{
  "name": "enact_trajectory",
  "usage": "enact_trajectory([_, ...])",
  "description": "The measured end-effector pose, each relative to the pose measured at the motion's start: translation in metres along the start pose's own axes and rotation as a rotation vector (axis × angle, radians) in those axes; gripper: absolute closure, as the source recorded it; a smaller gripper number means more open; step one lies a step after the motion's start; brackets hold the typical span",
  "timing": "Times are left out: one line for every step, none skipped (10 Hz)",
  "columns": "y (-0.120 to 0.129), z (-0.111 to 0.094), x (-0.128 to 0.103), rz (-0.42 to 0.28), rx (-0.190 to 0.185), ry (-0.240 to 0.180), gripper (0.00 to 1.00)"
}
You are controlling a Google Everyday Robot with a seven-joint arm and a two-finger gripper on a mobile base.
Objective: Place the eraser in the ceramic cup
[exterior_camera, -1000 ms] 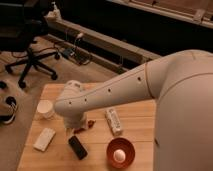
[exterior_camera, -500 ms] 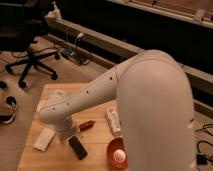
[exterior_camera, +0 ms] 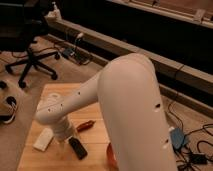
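The eraser (exterior_camera: 77, 148), a small flat black block, lies on the wooden table (exterior_camera: 40, 160) near its front. My gripper (exterior_camera: 64, 140) hangs at the end of the white arm (exterior_camera: 100, 100), low over the table just left of the eraser, between it and a white flat block (exterior_camera: 43, 139). The ceramic cup (exterior_camera: 53, 94) shows only as a pale rim at the table's far left, mostly hidden behind the arm.
A small red-brown object (exterior_camera: 86, 125) lies right of the gripper. The rim of a red-orange bowl (exterior_camera: 109, 155) peeks out beside the arm at the front. A black office chair (exterior_camera: 30, 55) stands on the floor beyond the table's left side.
The arm has swung left and covers more of the table, now hiding the white bar and most of the bowl and cup. The gripper stays low beside the eraser.
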Motion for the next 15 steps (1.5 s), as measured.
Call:
enact_trajectory([-0.005,0.006,-0.003,0.007,0.007,0.017,0.35])
enact_trajectory([-0.008,0.011,-0.005,0.015,0.01,0.03,0.35])
enact_trajectory([-0.01,0.015,-0.009,0.021,0.01,0.04,0.35])
enact_trajectory([-0.01,0.019,-0.012,0.03,0.005,0.048,0.35])
enact_trajectory([-0.009,0.023,-0.016,0.036,0.0,0.053,0.35])
enact_trajectory([-0.008,0.026,-0.02,0.043,-0.005,0.057,0.35])
enact_trajectory([-0.009,0.029,-0.023,0.048,-0.006,0.059,0.35])
enact_trajectory([-0.01,0.031,-0.025,0.054,-0.002,0.061,0.35])
enact_trajectory([-0.011,0.032,-0.027,0.061,0.005,0.063,0.37])
enact_trajectory([-0.012,0.034,-0.028,0.067,0.014,0.066,0.45])
enact_trajectory([-0.013,0.035,-0.029,0.072,0.019,0.069,0.55])
enact_trajectory([-0.014,0.037,-0.029,0.077,0.025,0.073,0.64])
enact_trajectory([-0.015,0.04,-0.028,0.084,0.029,0.08,0.75])
enact_trajectory([-0.016,0.042,-0.027,0.089,0.032,0.086,0.85])
enact_trajectory([-0.015,0.042,-0.027,0.092,0.034,0.088,0.88])
